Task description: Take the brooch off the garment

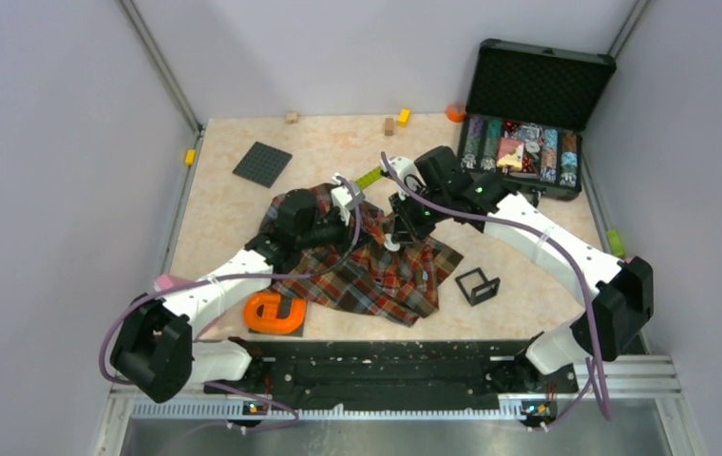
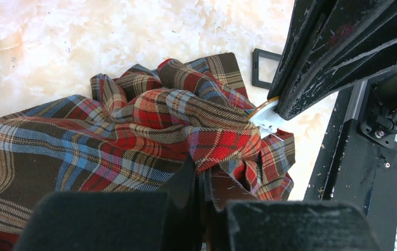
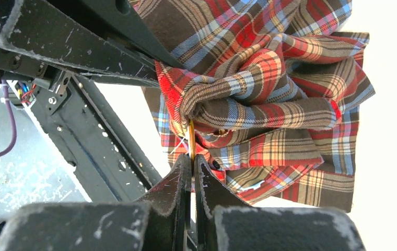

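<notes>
The plaid shirt lies bunched in the middle of the table. My left gripper is shut on a raised fold of the shirt, with the cloth pinched between its fingertips. My right gripper is shut on the brooch, a small whitish-silver disc with a gold rim at the edge of the bunched cloth. In the right wrist view the brooch shows edge-on as a thin gold line between the closed fingertips, still against the shirt. The two grippers face each other a few centimetres apart.
A small black square frame lies right of the shirt and also shows in the left wrist view. An orange object sits front left. A black baseplate, a green brick and an open poker chip case are further back.
</notes>
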You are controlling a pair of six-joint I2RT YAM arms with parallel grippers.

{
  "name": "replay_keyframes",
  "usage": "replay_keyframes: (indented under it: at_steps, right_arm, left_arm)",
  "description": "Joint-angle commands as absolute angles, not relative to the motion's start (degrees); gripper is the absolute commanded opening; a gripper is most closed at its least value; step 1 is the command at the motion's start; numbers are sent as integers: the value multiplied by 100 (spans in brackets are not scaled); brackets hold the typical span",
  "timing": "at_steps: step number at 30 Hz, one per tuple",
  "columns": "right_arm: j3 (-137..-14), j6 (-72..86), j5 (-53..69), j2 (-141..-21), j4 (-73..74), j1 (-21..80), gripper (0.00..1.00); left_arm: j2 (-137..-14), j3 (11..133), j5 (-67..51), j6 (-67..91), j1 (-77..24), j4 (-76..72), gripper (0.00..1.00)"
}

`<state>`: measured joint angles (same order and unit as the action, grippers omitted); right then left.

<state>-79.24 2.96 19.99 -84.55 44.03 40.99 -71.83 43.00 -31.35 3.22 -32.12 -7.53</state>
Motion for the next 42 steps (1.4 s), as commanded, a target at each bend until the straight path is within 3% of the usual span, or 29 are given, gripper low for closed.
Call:
replay_keyframes:
  at_steps: [1, 3, 7, 8, 16, 24, 25, 27, 30, 42]
  right_arm:
    - [-8166, 295, 1727, -8399, 4517, 4148, 0]
    - [-8168, 320, 1757, -8351, 4428, 4145, 0]
    - [-8036, 447, 2161, -8208, 4156, 4024, 0]
    - [-7981, 494, 2296, -8160, 4059, 3978, 0]
    - [-7630, 739, 2711, -7749, 3577, 3691, 0]
    - [-7501, 1040, 2156, -7723, 3172, 3708, 0]
    - [-7504, 1053, 2072, -7715, 3140, 3723, 0]
    - [-7538, 1092, 1810, -7744, 3110, 3744, 0]
    - [-7613, 1154, 1381, -7866, 3067, 3741, 0]
    - [-7614, 1964, -523, -8274, 1837, 3684, 0]
  left_arm:
    - [-7040, 4510, -3065, 176, -3240, -873, 0]
    - [-7023, 4467, -3075, 184, -3251, -874, 5]
    - [-6908, 4314, -3084, 303, -3250, -1045, 47]
    - [-6849, 4248, -3099, 357, -3244, -1152, 52]
    - [-6566, 4030, -3263, 482, -3234, -1532, 60]
    - [-7411, 4542, -3817, 444, -3243, -1289, 56]
    - [-7458, 4548, -3815, 450, -3249, -1304, 52]
    - [-7530, 4599, -3922, 454, -3247, -1278, 26]
    - [-7608, 4654, -4136, 484, -3256, -1258, 0]
    - [-7638, 4743, -3763, 389, -3454, -868, 0]
